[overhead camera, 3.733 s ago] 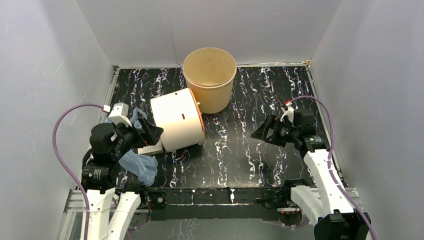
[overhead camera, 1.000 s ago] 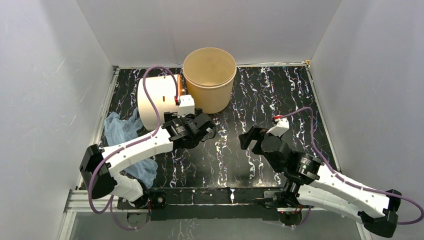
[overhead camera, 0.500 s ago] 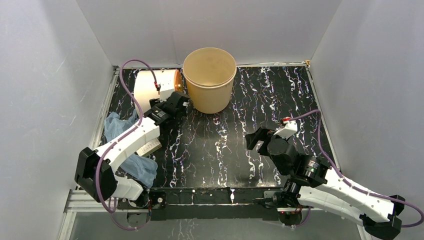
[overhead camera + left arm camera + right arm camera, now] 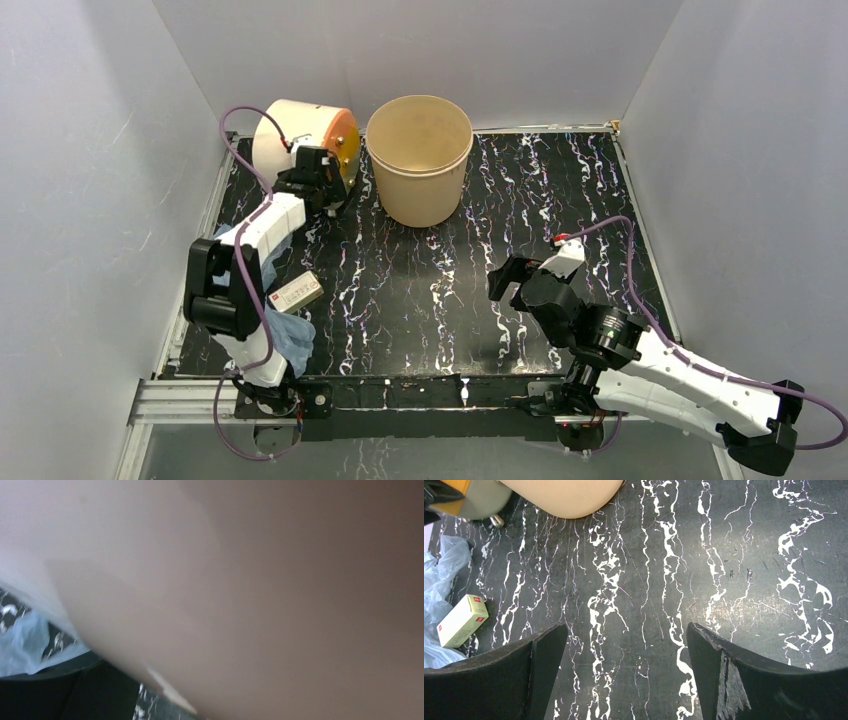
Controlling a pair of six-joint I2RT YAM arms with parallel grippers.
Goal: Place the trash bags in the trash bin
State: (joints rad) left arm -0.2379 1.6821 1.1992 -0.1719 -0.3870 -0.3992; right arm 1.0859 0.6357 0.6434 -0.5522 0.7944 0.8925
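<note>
Far left, the blue bag (image 4: 280,331) is lying crumpled along the worktop (image 4: 560,180) edge, not in the bin. The left arm is reaching long across it, with its hand (image 4: 322,170) right at the cream drum (image 4: 290,125) in the back corner. Can't tell its grip, the left wrist cam is just showing a blurry cream wall. The right wrist cam is showing a little white box (image 4: 297,291) beside the bag. The bin (image 4: 418,160) is standing upright mid-back. The right hand (image 4: 508,276) is hovering low, fingers (image 4: 544,665) spread wide, holding nothing.
</note>
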